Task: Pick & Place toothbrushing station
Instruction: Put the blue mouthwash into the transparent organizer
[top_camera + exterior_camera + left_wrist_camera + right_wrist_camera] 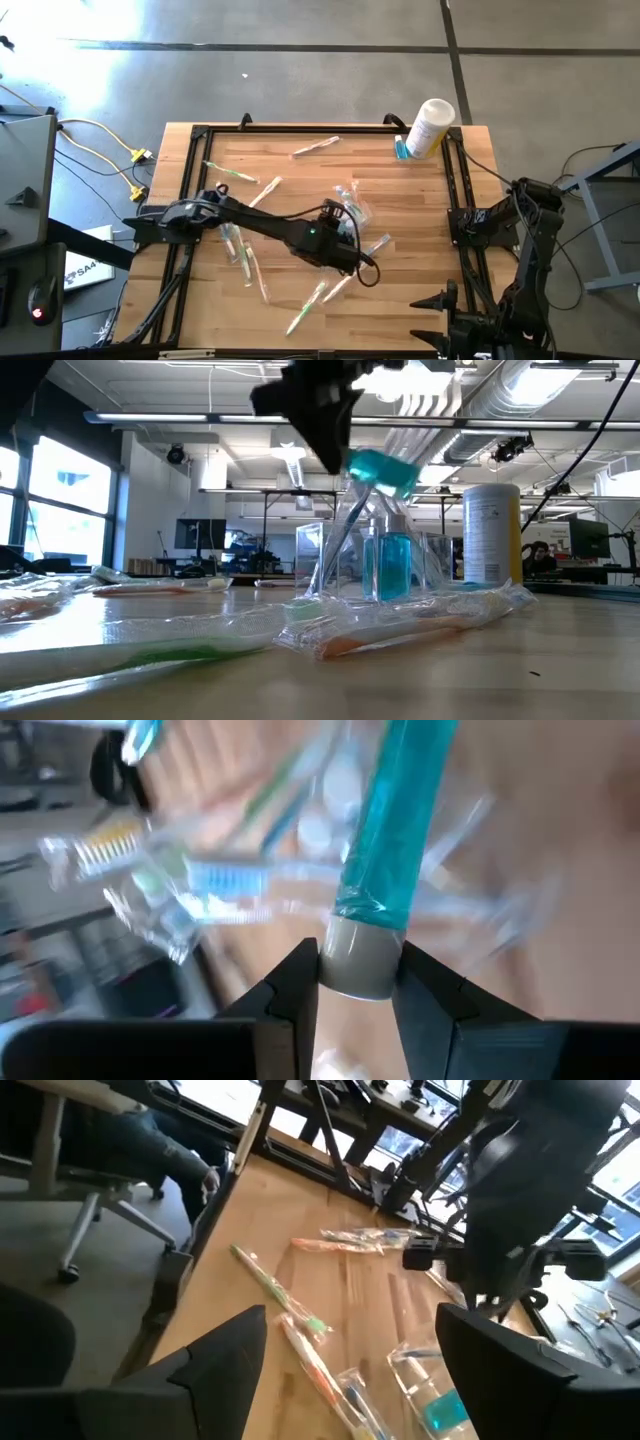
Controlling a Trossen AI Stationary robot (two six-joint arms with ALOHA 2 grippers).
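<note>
Left gripper (pixel 355 995) out over the middle of the desk (pixel 400 290), squeezed shut on the grey cap of a teal tube (pixel 395 840), one dark finger on each side of the cap. Tube lifted above the wood and tilted, right over the clear bag (pixel 350 205). Seen from desk level, the same tube (pixel 383 470) up in the air under the dark arm, with the clear crinkly bag (pixel 345 550) standing up below it and another teal tube (pixel 393 565) upright behind the plastic. Toothbrushes in clear wrappers lying flat all over the desk: one near the far edge (pixel 316 147), one green one on the left (pixel 230 172), one beside it (pixel 265 191), a few under the left arm (pixel 245 255), one green one near the front edge (pixel 305 310) and one blue one just right of the gripper (pixel 375 245). Wrapped orange brush (pixel 400 630) lying close to the low camera. White bottle (pixel 430 127) standing upright at the far right corner. Right gripper (pixel 350 1350) held over the front right part of the desk, up high, fingers spread wide with nothing between them. Person's arm (pixel 170 1155) on a chair past the desk edge.
</note>
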